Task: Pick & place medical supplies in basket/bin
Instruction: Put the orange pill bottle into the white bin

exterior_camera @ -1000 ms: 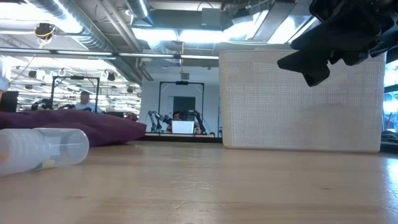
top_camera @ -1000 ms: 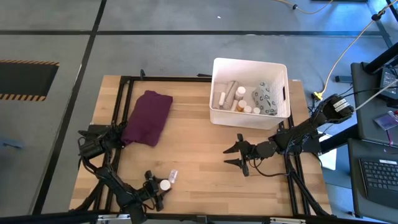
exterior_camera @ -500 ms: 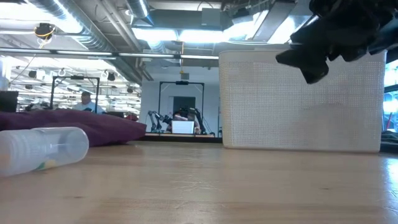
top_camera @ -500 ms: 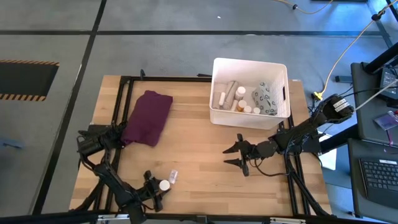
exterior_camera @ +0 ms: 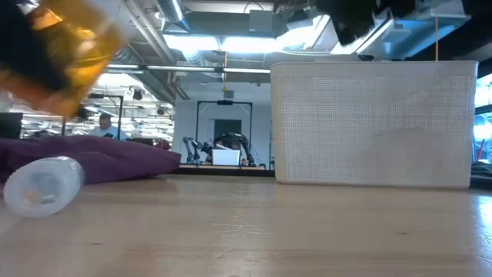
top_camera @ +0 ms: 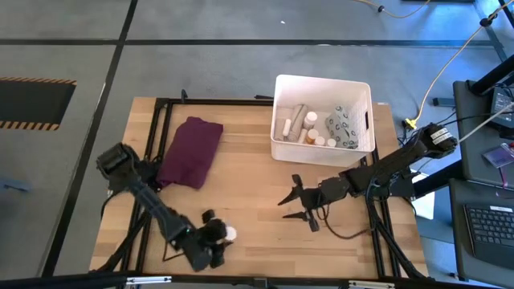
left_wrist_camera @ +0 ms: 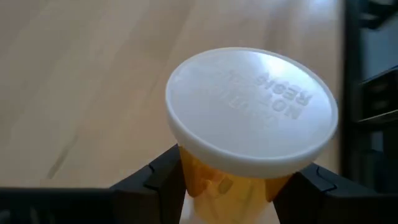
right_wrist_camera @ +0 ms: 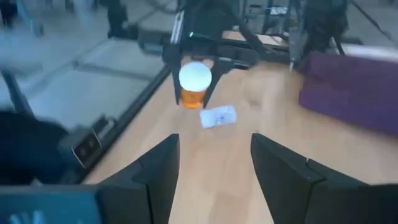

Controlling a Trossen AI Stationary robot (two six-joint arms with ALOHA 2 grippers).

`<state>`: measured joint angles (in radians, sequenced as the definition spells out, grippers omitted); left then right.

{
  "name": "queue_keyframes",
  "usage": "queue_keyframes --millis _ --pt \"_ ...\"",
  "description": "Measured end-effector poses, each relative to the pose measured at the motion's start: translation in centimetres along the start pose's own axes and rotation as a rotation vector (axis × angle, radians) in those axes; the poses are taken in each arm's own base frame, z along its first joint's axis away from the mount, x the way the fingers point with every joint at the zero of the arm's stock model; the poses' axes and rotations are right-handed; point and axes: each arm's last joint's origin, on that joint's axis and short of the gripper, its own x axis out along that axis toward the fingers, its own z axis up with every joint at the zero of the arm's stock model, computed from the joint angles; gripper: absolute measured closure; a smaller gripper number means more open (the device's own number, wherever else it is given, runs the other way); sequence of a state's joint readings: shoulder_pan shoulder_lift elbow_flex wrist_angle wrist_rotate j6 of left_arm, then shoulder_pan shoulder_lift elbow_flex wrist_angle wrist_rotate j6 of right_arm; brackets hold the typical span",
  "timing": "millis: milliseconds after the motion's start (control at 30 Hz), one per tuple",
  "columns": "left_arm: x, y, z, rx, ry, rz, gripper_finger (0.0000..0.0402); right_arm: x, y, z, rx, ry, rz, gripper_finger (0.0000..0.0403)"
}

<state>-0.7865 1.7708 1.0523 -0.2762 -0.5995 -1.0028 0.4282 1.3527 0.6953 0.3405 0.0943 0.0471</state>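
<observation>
My left gripper is near the table's near edge, shut on an amber pill bottle with a white cap, which shows again in the right wrist view and the low view. A clear plastic vial lies on its side on the wood beside it. My right gripper hovers open over the middle of the table, in front of the white basket. The basket holds several white bottles, tubes and a grey patterned pouch. My left gripper pinches the amber bottle's body just under its white cap, one finger on each side. The bottle is lifted clear of the table and tilted, with its cap toward the table's right.
A purple folded cloth lies on the table's left half, by the left arm's base. The basket's wall stands at the far right. Bare wood stretches between the two grippers. A black frame rail runs along the table's left and far sides.
My left arm has risen and swung toward the table's right, lifting the amber bottle clear of the wood and tilting it. The clear vial has turned about on the table, one end now facing the near edge. My right gripper has moved up and toward the table's left.
</observation>
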Motion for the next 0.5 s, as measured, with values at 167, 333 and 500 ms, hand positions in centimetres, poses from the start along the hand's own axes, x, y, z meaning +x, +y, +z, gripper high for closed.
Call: queue_keyframes --millis 167,333,500 --pt "0.2 0.9 5.7 0.140 -0.027 -0.239 0.0219 0.7 0.4 2.0 -0.212 0.012 0.086 0.0202" --pt "0.8 3.2 10.7 0.177 -0.078 -0.449 0.0219 1.6 0.3 3.4 -0.341 -0.030 0.163 0.0202" --pt "1.9 5.4 12.9 0.254 -0.082 -0.550 0.0219 1.8 0.2 3.9 -0.351 -0.046 0.148 0.0202"
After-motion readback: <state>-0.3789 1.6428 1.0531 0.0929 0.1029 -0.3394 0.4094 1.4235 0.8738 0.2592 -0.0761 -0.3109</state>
